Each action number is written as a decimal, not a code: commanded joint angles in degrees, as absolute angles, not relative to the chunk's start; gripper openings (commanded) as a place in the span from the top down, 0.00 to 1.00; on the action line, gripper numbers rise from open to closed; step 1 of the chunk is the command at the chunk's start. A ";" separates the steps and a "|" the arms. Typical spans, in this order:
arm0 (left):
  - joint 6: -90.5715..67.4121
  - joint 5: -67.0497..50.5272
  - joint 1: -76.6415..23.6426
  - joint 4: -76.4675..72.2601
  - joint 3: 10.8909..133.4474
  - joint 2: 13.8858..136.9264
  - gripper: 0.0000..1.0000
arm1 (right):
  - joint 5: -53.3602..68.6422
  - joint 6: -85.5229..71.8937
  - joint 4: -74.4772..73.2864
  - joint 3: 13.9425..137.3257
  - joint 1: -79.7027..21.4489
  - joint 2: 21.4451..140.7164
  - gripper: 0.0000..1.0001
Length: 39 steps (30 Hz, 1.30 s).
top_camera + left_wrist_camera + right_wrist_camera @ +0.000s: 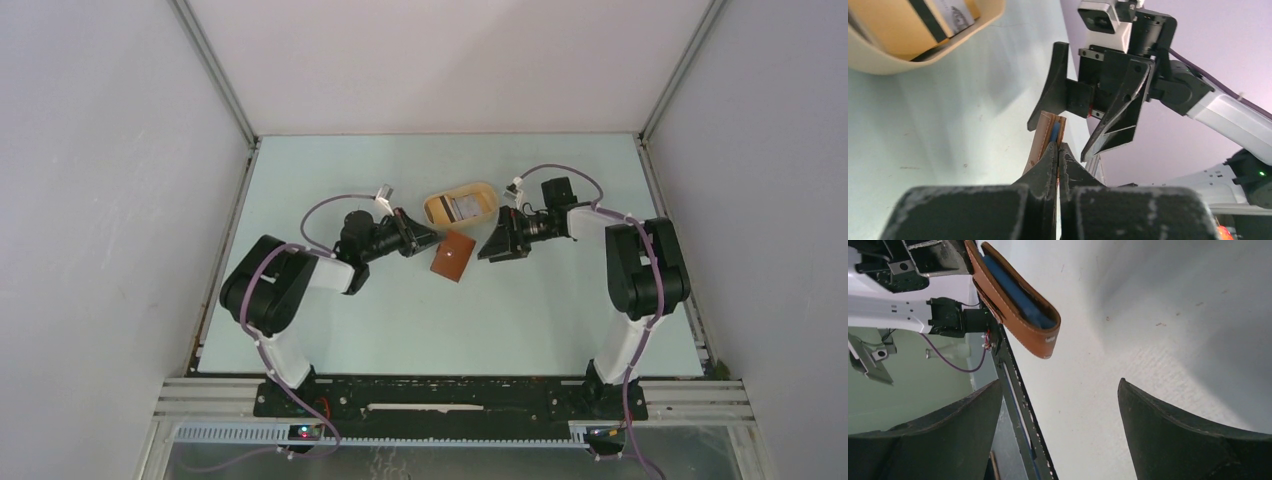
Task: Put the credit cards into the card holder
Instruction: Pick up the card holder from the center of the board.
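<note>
This is probably a robotics lab test cell. A pale green table (400,330) is boxed in by plain white panels (100,200) on its left, right and far sides, joined by aluminium frame struts (215,70). Along the table's near edge, a black mounting rail (450,395) carries the left arm (270,290) and the right arm (645,265).

From above, my left end effector (430,243) sits centre frame, pinched tight on the card holder (452,256). My right end effector (492,242) faces it from the right, jaws spread wide, seemingly just short of it.
</note>
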<state>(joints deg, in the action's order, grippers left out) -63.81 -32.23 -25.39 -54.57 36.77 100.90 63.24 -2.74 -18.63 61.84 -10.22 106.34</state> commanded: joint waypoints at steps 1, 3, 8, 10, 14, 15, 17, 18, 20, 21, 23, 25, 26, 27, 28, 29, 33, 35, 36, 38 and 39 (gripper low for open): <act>-68.59 -37.85 -26.29 -65.99 40.24 102.73 1.00 | 68.86 -1.44 -15.27 62.45 -10.82 106.80 0.07; -69.21 -38.90 -26.97 -66.76 40.95 103.31 1.00 | 71.72 -1.90 -14.66 63.14 -10.77 107.44 0.08; -71.49 -40.91 -28.48 -69.96 42.11 105.07 1.00 | 73.62 -1.60 -15.89 65.48 -10.91 109.45 0.11; -72.27 -41.48 -28.80 -70.76 42.47 105.57 1.00 | 75.09 -1.06 -16.38 65.95 -10.96 109.51 0.15; -72.85 -42.17 -29.22 -71.24 43.07 106.10 1.00 | 77.17 -0.09 -17.60 66.53 -11.63 108.68 0.20; -72.98 -42.25 -29.26 -71.27 43.23 106.31 1.00 | 77.49 0.62 -17.84 66.54 -11.76 108.37 0.22; -73.18 -42.50 -29.35 -71.41 43.51 106.59 1.00 | 78.45 1.93 -18.27 66.62 -11.73 107.76 0.26; -73.29 -42.61 -29.40 -71.44 43.65 106.66 1.00 | 78.71 2.20 -18.40 66.62 -11.70 107.43 0.28; -73.30 -42.71 -29.44 -71.47 43.76 106.86 1.00 | 79.00 3.52 -19.58 66.89 -11.69 106.81 0.38; -73.30 -42.71 -29.44 -71.42 43.79 106.82 1.00 | 79.29 4.53 -20.72 67.27 -11.81 106.67 0.44; -73.30 -42.44 -29.45 -71.32 43.74 106.76 1.00 | 79.48 6.71 -23.15 67.95 -12.02 106.21 0.61; -72.72 -41.49 -29.44 -69.96 43.35 105.99 1.00 | 77.92 7.76 -24.47 68.03 -12.32 105.17 0.82; -72.03 -40.66 -29.38 -68.49 42.81 105.09 0.99 | 76.54 8.50 -25.29 68.03 -12.50 104.32 0.90; -70.64 -39.25 -29.16 -66.39 41.97 103.42 0.90 | 74.76 9.40 -26.50 68.05 -12.75 103.07 0.96; -68.56 -37.52 -28.91 -63.90 40.74 101.17 0.81 | 72.75 10.33 -27.77 67.99 -13.01 101.93 1.00; -65.87 -35.50 -28.66 -59.91 39.70 98.41 0.72 | 71.12 11.65 -29.35 67.99 -13.22 100.79 1.00; -48.03 -23.47 -28.49 -34.95 39.05 83.31 0.41 | 66.00 13.11 -33.02 67.17 -13.62 96.70 1.00; -38.75 -16.65 -29.08 -21.60 41.37 76.80 0.33 | 62.35 12.15 -33.39 66.44 -13.71 94.56 1.00; -35.58 -14.36 -29.43 -17.25 42.58 74.58 0.31 | 60.58 10.97 -33.28 65.94 -13.71 93.51 1.00; -30.74 -11.94 -30.21 -10.53 45.32 71.79 0.30 | 57.26 8.95 -32.99 65.65 -13.71 91.61 1.00; -29.47 -11.16 -31.00 -6.22 47.09 71.19 0.30 | 56.06 7.71 -32.85 65.57 -13.71 90.92 1.00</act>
<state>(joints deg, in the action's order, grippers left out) -45.93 -21.19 -28.99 -28.36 40.66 75.64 63.48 10.09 -31.86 65.95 -13.61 95.61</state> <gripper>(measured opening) 0.693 0.066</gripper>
